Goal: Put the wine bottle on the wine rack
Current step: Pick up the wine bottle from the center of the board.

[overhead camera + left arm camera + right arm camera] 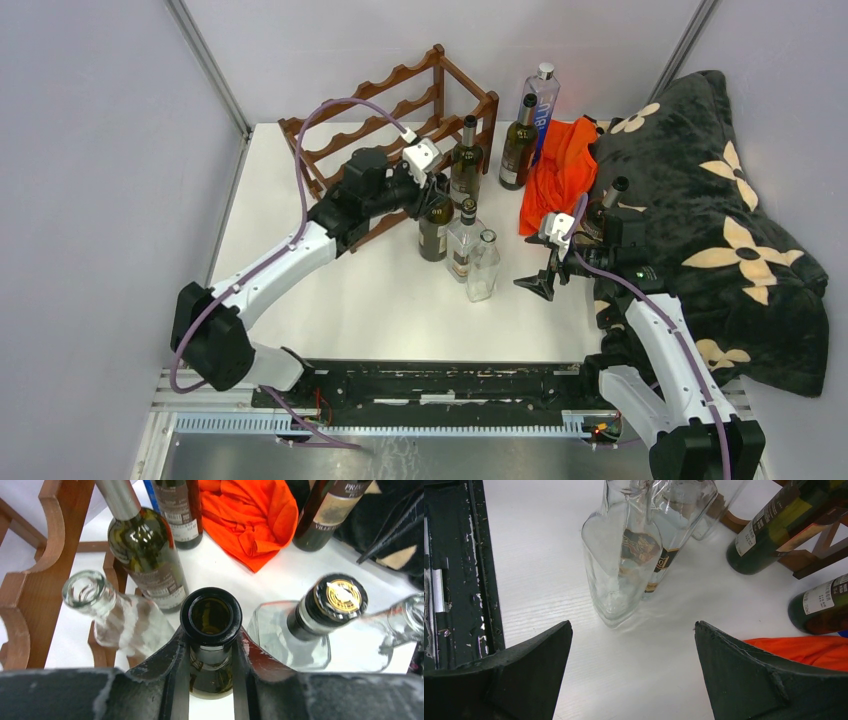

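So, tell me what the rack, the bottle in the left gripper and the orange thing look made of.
The wine rack looks like wood, stained reddish-brown, with grain showing. The wine bottle is dark glass, glossy, with highlights around its open mouth. The orange cloth seems to be soft matte fabric, going by its folds.

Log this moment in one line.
left gripper: shut on wine bottle neck | right gripper: open | wine rack: bottle not yet on it
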Action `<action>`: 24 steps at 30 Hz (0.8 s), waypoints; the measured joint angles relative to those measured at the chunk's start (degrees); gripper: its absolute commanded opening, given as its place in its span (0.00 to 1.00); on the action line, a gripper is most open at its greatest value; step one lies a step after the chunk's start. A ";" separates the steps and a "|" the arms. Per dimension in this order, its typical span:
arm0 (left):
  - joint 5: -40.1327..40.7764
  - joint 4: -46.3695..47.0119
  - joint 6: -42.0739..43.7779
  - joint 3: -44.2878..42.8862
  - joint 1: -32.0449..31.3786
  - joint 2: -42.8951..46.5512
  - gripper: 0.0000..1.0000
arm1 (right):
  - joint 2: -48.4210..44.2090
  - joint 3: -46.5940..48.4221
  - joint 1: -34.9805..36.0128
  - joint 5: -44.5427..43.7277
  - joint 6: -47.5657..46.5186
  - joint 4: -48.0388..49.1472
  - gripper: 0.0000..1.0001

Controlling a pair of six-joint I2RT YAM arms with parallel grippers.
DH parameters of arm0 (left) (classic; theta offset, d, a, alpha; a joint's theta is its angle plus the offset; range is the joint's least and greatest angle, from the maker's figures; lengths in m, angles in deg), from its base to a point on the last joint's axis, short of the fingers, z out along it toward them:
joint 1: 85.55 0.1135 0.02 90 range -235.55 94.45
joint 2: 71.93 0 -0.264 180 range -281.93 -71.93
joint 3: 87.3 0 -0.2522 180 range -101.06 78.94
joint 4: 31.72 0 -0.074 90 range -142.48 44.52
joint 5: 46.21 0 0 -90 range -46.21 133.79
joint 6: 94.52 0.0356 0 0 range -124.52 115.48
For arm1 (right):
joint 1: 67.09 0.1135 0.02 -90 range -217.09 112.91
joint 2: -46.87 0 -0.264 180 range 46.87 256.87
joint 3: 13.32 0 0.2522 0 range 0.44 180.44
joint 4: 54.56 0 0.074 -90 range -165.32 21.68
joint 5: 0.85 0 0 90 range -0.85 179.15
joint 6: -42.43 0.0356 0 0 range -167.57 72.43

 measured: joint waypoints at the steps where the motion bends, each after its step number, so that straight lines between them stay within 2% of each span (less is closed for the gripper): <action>1: 0.22 -1.53 0.66 0.00 0.00 0.81 0.02 | 0.00 0.00 0.00 0.02 -0.04 -0.02 0.98; 7: 1.11 -11.47 3.02 0.00 0.04 6.05 0.02 | 0.28 0.74 0.00 -0.09 -2.23 -2.86 0.98; 15: 1.55 -23.80 5.90 2.93 0.04 17.73 0.02 | 2.14 9.20 0.00 -0.13 -9.90 -11.72 0.98; 20: 1.25 -27.41 10.01 4.90 0.04 24.59 0.02 | 3.63 11.74 0.00 -0.09 -12.31 -14.78 0.98; 24: -0.31 -28.61 15.10 6.43 0.02 26.62 0.02 | 4.92 13.00 0.00 -0.33 -13.66 -17.03 0.98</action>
